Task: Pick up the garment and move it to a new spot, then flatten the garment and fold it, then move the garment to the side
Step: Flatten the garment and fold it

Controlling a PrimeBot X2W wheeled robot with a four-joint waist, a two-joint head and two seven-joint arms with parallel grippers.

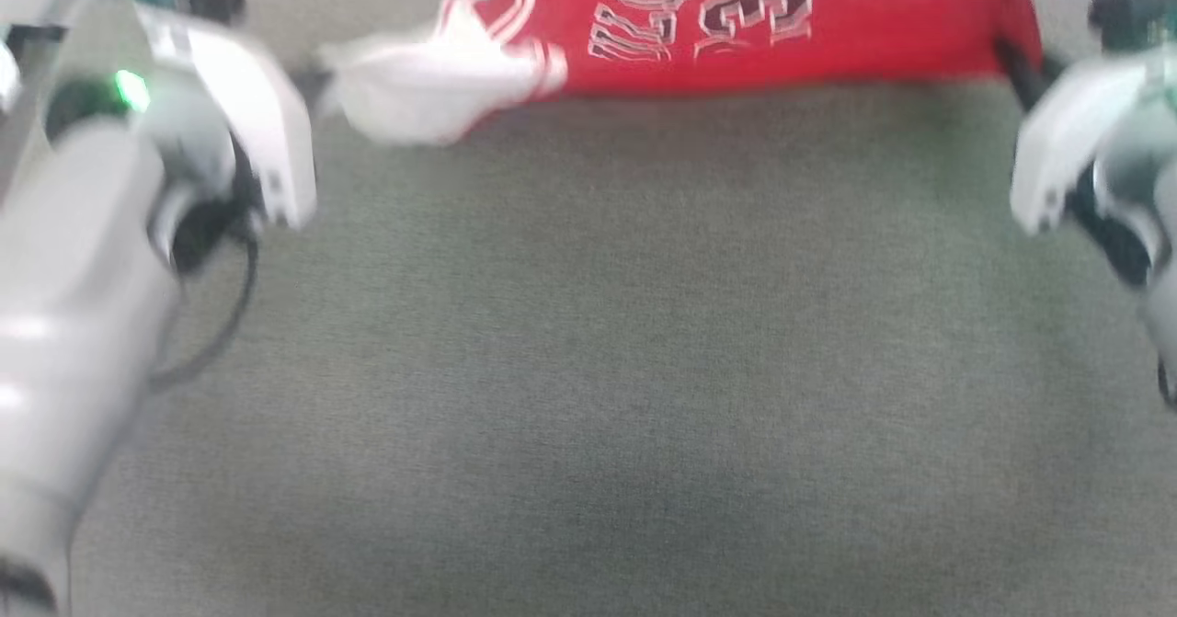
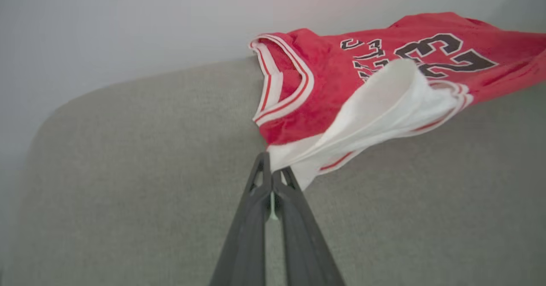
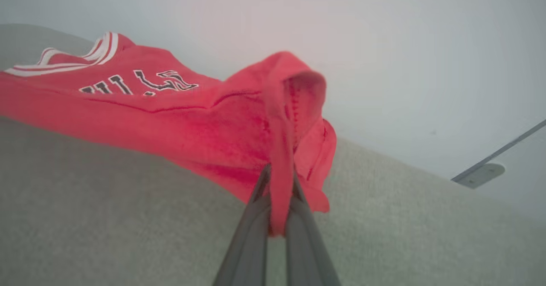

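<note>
The garment (image 1: 736, 38) is bright red with a white sleeve and black-and-white lettering, and it is stretched across the far part of the grey surface. My left gripper (image 1: 308, 84) is shut on the white sleeve end. In the left wrist view that gripper (image 2: 271, 171) pinches the sleeve edge of the garment (image 2: 324, 85), and the striped collar lies just beyond. My right gripper (image 1: 1011, 61) is shut on the red end. The right wrist view shows this gripper (image 3: 279, 179) with a fold of the garment (image 3: 192, 119) between its fingers.
A grey-green cloth surface (image 1: 588, 369) spreads wide and bare in front of the garment. Its rounded far edge (image 2: 128, 81) meets a pale background. A small grey metal fitting (image 3: 482, 173) sits beyond the edge at the right.
</note>
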